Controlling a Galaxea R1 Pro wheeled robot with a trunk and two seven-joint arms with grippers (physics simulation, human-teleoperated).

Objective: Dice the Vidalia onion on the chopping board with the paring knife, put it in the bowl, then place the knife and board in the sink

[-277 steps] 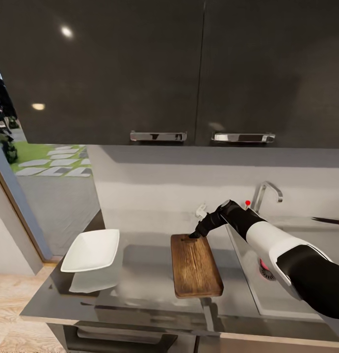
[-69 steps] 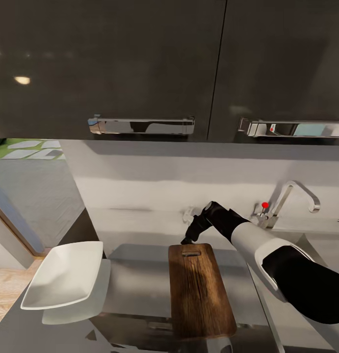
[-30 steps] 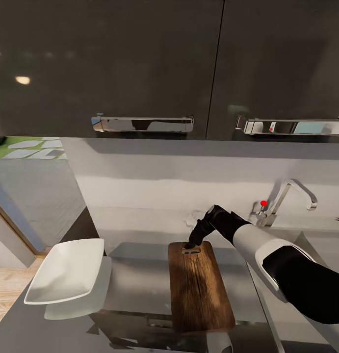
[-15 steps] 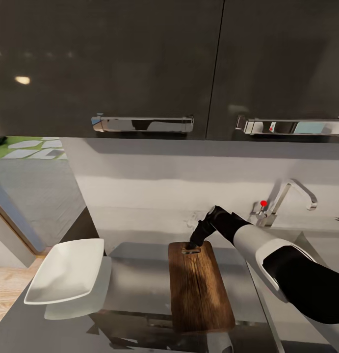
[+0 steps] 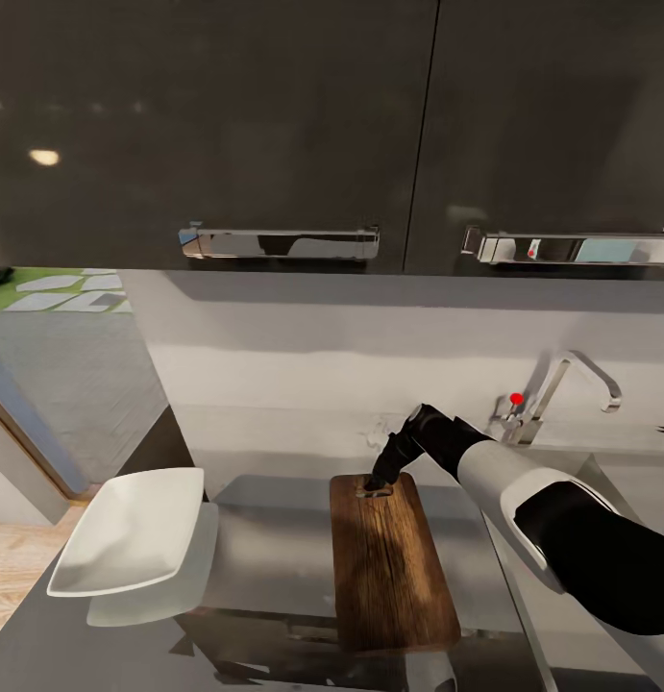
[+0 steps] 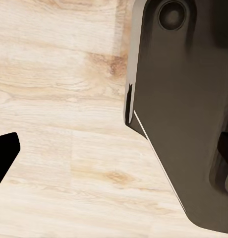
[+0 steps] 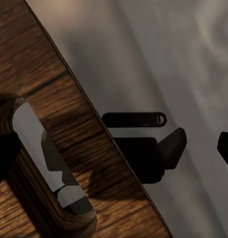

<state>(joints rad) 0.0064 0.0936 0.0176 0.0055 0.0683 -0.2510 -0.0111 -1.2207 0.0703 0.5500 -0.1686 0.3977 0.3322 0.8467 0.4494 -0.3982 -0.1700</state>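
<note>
The chopping board [image 5: 390,564] lies flat on the grey, slightly glossy bench [image 5: 264,557] just in front of me, its long side going away from me. It is brown wood with dark streaky grain and rounded corners, and its small handle slot [image 5: 375,491] is at the far end. My right claw [image 5: 374,481] comes down over this far end, at the slot; in the right wrist view I see the slot [image 7: 44,158] close by as an oval hole with a thick rounded wooden rim, and the grey surface shows through it. From these views I can tell that this claw is released, but not if it touches the wood. My left claw [image 6: 114,148] hangs over a pale wooden floor [image 6: 59,99] beside a dark panel, and its two dark tips stand wide apart, so it is released and holds nothing. To the left of the board, well apart from it, the white bowl [image 5: 130,543] sits on the bench, squarish with a flared rim. Farther to the right stands the chrome gooseneck tap [image 5: 572,384] of the sink, with a tiny red knob [image 5: 517,399]. Above are dark glossy cupboard doors [image 5: 274,125] with long chrome handles.
</note>
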